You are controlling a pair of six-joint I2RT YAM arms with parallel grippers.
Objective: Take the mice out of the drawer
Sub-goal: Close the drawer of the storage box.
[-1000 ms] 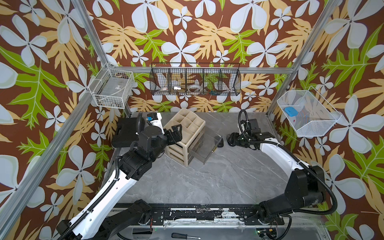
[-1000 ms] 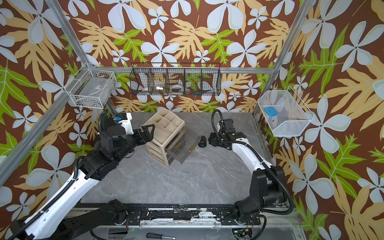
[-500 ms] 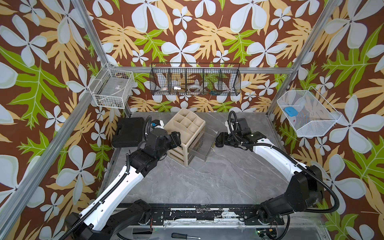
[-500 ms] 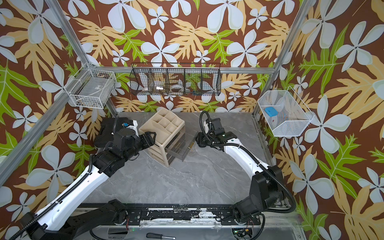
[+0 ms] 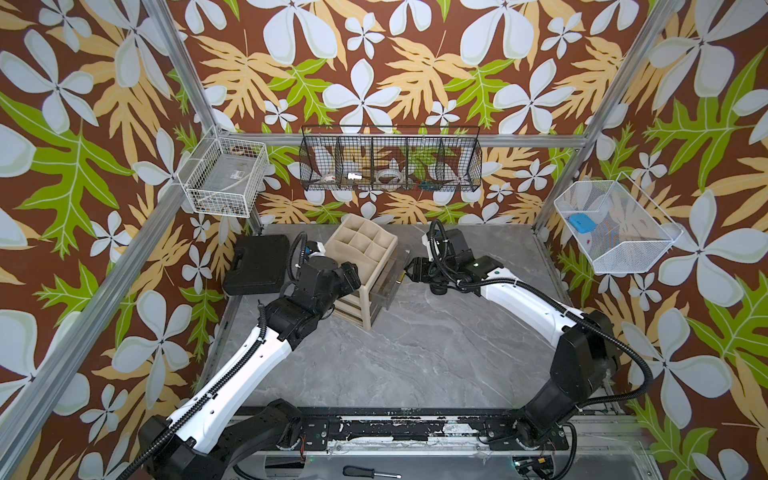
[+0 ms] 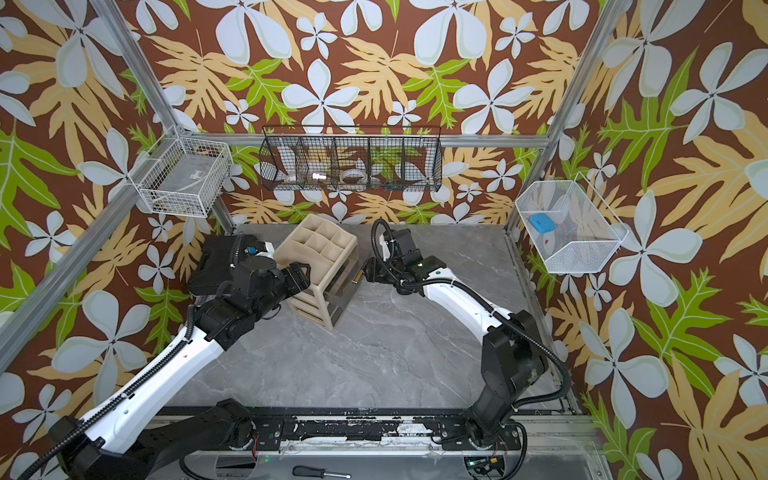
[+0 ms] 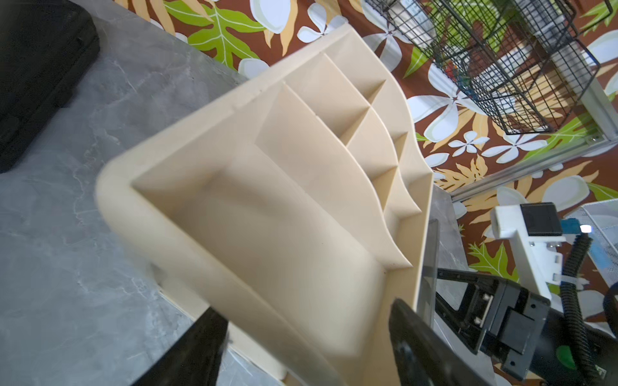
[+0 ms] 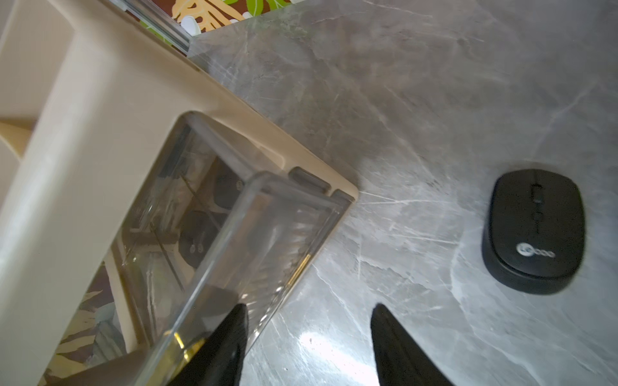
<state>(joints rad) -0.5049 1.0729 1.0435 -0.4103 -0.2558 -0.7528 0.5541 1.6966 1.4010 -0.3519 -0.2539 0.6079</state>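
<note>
Your right gripper has swung left to the clear drawer, jaws open and empty. The left gripper has moved in astride the beige organizer; I cannot tell whether it clamps. The right wrist view shows 1 black mouse on the table right of the organizer, and 2 dark mice inside the drawer.

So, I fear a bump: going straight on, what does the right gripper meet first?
Most likely the clear drawer: the right gripper points at its front wall, with one finger at its edge. Depth is unclear here.
</note>
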